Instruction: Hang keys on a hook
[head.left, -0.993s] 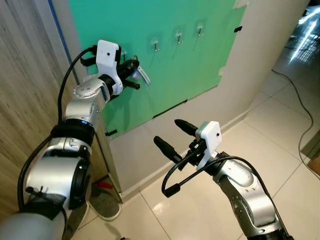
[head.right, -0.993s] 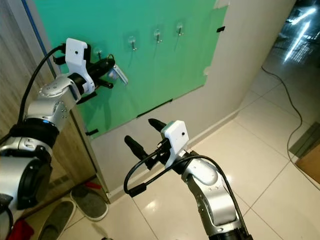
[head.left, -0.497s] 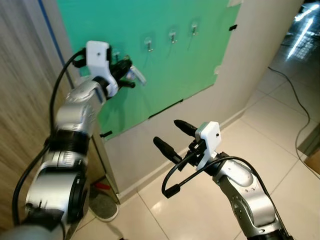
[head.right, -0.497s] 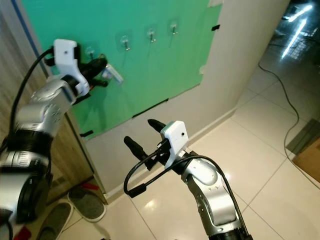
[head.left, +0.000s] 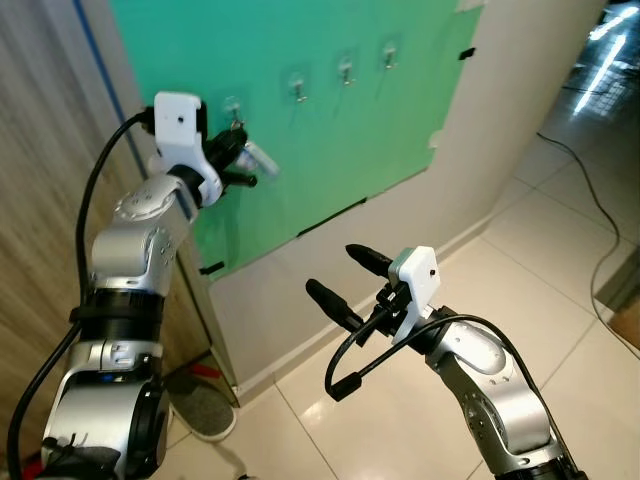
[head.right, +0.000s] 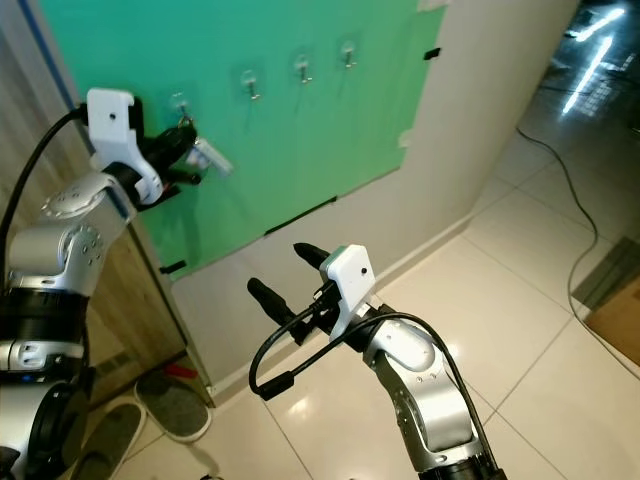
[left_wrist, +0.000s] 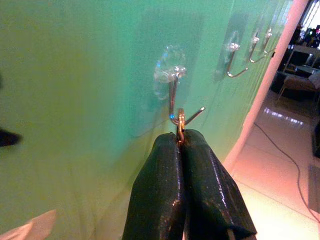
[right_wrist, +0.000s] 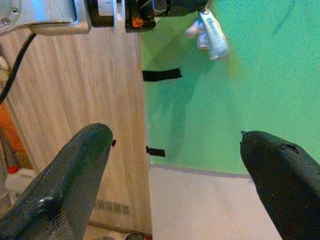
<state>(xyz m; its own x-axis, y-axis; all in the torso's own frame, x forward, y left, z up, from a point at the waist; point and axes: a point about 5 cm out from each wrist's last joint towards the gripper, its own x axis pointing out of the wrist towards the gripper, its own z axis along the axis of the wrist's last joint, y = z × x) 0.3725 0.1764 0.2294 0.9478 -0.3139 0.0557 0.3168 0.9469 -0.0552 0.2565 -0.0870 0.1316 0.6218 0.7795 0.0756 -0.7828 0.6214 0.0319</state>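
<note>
My left gripper (head.left: 240, 160) sits in the upper left of the left eye view, pressed up to the green wall panel (head.left: 330, 130), with its two black fingers (left_wrist: 200, 185) squeezed together on the brass key ring (left_wrist: 180, 121). In the left wrist view the ring meets the bottom curve of the nearest clear-backed metal hook (left_wrist: 172, 90); I cannot tell whether it is over the hook's tip. The keys (head.left: 262, 157), with a silvery tag, hang from my fingers just to the right of the gripper, against the panel. Three more hooks (head.left: 343, 72) run along the panel toward the upper middle. My right gripper (head.left: 345, 280) hovers in the lower centre over the pale tiled floor (head.left: 560, 260), well away from the wall, its fingers spread wide with nothing between them.
</note>
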